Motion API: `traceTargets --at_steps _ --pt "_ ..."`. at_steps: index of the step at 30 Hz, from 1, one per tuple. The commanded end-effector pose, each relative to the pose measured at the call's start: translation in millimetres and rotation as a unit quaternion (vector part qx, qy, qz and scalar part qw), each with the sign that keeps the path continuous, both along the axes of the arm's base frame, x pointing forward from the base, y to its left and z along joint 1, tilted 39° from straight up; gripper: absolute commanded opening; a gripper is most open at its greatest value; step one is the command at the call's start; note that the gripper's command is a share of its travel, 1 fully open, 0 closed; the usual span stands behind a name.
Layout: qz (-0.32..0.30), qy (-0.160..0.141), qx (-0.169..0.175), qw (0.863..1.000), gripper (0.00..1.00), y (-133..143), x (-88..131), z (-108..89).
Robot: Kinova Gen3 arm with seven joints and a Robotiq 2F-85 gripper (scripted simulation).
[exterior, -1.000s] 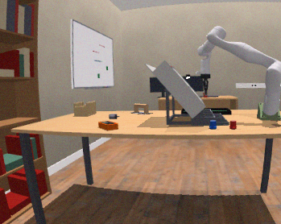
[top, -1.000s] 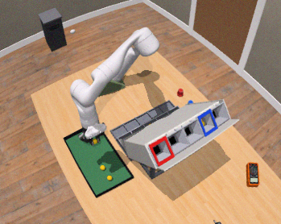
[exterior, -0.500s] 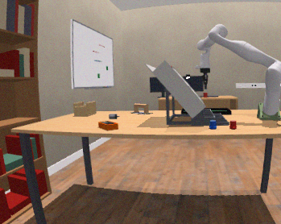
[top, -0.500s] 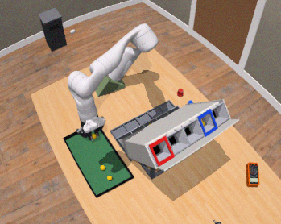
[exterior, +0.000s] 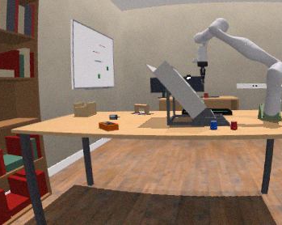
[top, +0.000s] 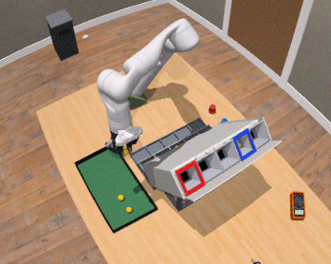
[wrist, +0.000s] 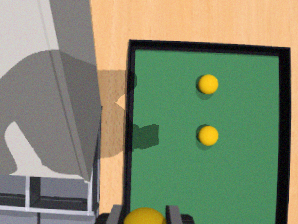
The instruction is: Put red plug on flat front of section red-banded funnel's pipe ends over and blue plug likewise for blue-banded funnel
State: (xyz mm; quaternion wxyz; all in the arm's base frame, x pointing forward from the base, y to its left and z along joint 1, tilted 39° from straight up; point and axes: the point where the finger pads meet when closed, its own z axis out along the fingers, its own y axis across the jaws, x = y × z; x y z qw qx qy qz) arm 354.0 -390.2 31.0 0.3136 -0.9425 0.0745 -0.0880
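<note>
- Yellow marble (top: 125, 151) sits pinched in the tool (top: 123, 148) in the top view, high above the far end of the green tray (top: 98, 173), near the grey cover (top: 212, 153).
- Two more marbles (top: 120, 197) lie at the tray's near end; a red-banded funnel (top: 191, 177) opens at the cover's left end and a blue-banded funnel (top: 244, 144) towards its right.
- On the counter (top: 65, 125) behind the cover, the red plug (top: 212, 109) stands near the blue plug (top: 224, 121).
- From the side view, the tool (exterior: 202, 74) hangs above the cover's (exterior: 181, 91) low end; the blue plug (exterior: 213, 125) and red plug (exterior: 233, 125) stand apart by its foot.
- Looking down from the wrist, the fingers clamp the marble (wrist: 144, 217) at the bottom edge, over the tray (wrist: 165, 170) and its two loose marbles (wrist: 208, 84).
</note>
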Motion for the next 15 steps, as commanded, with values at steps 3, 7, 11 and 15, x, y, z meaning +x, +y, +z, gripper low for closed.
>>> traceTargets --at_steps 3,7,11,15 --pt "-0.001 0.001 -0.001 1.000 0.00 11 18 71.1" --pt "-0.001 0.001 -0.001 1.000 0.00 11 18 71.1" --pt "-0.002 0.001 0.000 1.000 0.00 23 37 137.1" --pt "-0.002 0.001 0.000 1.000 0.00 30 48 176.6"
